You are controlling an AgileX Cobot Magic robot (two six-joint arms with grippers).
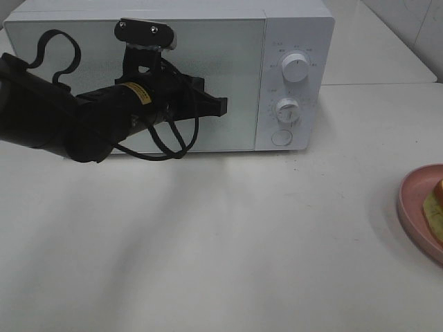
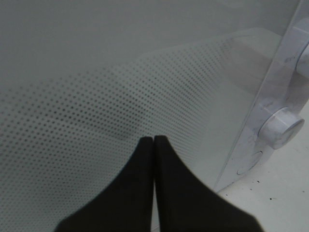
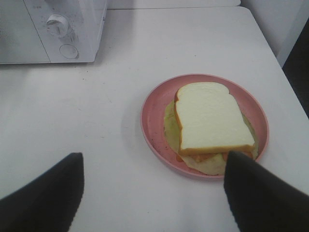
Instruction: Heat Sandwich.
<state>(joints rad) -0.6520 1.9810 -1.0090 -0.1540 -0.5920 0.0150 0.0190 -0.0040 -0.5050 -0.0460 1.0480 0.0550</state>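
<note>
The sandwich [image 3: 210, 118], pale bread with a tan-orange crust over a yellow-green layer, lies on a round pink plate [image 3: 153, 113]. In the high view only a sliver of the sandwich [image 1: 437, 204] and part of the plate [image 1: 414, 204] show at the right edge. My right gripper [image 3: 154, 157] hovers open above the table on the near side of the plate, with nothing between its fingers. The white microwave [image 1: 291, 41] stands at the back with its door [image 1: 242, 76] closed. My left gripper [image 2: 153, 141] is shut and empty, its tips right at the door's dotted glass near the control panel.
Two round knobs [image 1: 296, 68] [image 1: 286, 109] and a round button [image 1: 281, 137] sit on the microwave's right panel. The left arm's black body [image 1: 90, 117] and cable stretch across the door's front. The right arm itself is out of the high view.
</note>
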